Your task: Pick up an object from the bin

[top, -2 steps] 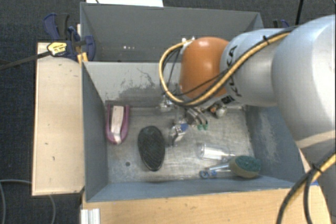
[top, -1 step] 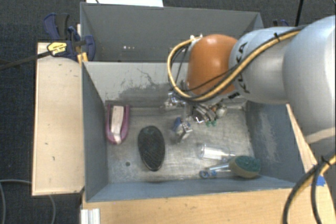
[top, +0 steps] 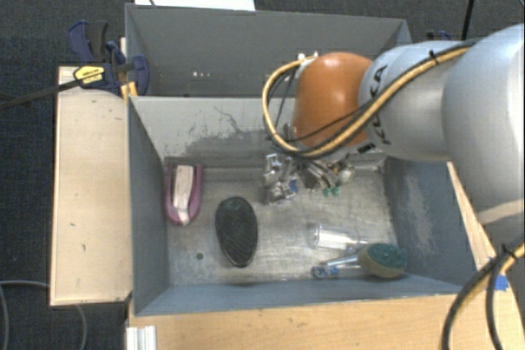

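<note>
My gripper (top: 280,186) hangs over the middle of the bin floor, a little toward the back, with its metal fingers pointing down under the orange wrist cover. I see nothing between them. A black oval brush (top: 236,231) lies on the floor to the gripper's lower left. Right and below the gripper lies a small clear plastic piece (top: 332,238). Beyond that, near the front wall, rests a dish brush with a green round head (top: 384,259) and a pale handle with a blue end.
A purple and white oblong object (top: 184,193) lies against the left wall. The arm comes in from the right and covers the bin's right rear part.
</note>
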### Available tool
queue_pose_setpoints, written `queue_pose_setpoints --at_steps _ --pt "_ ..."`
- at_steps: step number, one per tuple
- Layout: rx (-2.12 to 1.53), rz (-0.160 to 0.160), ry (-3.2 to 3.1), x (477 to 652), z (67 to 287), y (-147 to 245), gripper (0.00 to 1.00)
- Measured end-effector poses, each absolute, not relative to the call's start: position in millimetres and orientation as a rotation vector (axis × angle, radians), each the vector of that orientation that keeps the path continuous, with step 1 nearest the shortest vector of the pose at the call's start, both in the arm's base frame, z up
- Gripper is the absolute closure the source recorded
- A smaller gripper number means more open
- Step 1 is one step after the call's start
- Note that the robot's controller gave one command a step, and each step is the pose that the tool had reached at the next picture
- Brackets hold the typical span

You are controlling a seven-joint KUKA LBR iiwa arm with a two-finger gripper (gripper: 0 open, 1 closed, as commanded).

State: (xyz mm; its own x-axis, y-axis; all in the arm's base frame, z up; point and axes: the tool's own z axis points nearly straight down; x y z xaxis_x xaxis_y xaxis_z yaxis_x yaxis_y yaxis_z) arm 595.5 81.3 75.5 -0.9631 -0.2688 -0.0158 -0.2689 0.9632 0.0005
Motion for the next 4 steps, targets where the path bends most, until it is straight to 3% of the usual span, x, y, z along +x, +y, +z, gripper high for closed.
queue_pose_setpoints --at_steps 4 --pt "-0.415 0.005 3.099 595.5 75.5 81.2 1.0"
